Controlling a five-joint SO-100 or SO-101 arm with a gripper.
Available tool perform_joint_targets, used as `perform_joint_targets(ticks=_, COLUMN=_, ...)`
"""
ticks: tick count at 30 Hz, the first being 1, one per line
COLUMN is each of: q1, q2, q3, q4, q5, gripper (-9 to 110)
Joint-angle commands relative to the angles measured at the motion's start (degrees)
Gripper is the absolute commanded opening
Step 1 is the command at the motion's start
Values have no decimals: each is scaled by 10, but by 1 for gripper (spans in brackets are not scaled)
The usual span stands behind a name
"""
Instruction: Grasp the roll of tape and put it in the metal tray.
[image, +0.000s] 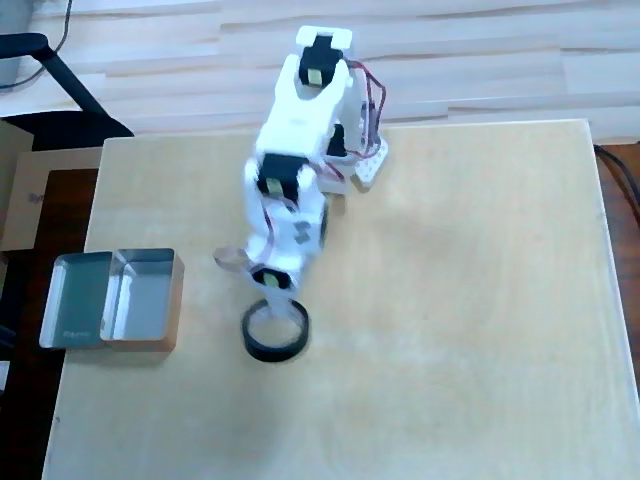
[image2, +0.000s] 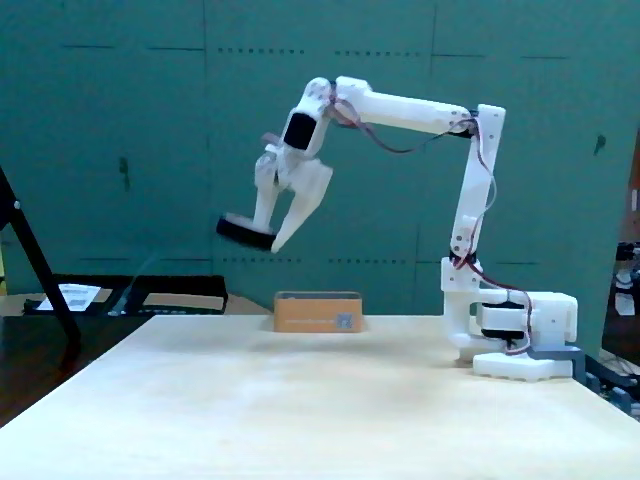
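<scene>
Above the table (image2: 300, 400), left of frame center in fixed view, gripper (image2: 268, 238) is clamped on tape roll (image2: 245, 231), held tilted in mid-air. Overhead view: roll (image: 275, 333) at center-left; metal tray (image: 112, 299) well apart at left edge.

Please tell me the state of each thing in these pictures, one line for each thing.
Roll of tape: held in the air, tilted, high above the table.
Gripper: shut on the roll of tape, raised.
Metal tray: empty, at the table's left edge in the overhead view.
</scene>
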Motion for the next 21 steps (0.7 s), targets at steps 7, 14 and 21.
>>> perform_joint_targets(ticks=7, q1=203, q2=73, q3=-2, q4=24, q5=-25, gripper=0)
perform_joint_targets(ticks=14, q1=301, q2=53, q3=-4, q4=-26, q5=-43, gripper=0)
perform_joint_targets(ticks=21, q1=354, q2=-79, q3=-10, q4=-98, q5=-54, gripper=0)
